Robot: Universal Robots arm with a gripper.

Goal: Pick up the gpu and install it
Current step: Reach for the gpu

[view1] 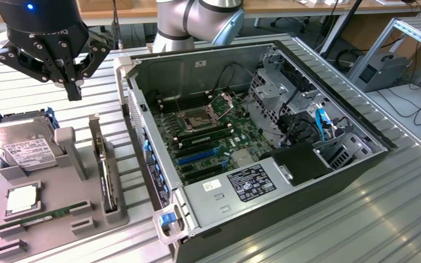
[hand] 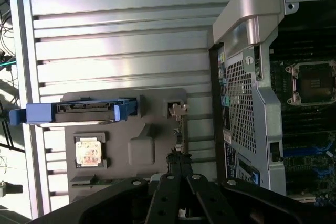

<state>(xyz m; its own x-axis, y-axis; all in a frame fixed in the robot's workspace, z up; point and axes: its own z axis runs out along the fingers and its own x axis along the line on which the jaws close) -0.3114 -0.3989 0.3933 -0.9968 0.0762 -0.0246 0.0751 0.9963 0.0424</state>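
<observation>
Nearest you, the gray holder (view1: 68,186) on the desk (view1: 342,219) carries the gpu (view1: 102,164), standing on its long edge in a slot, just beside the hard drive (view1: 22,147). Your gripper (view1: 74,96) hangs above that card, fingers (view1: 72,87) pressed together, clear of it. Beyond lies the open computer case (view1: 188,71).
</observation>
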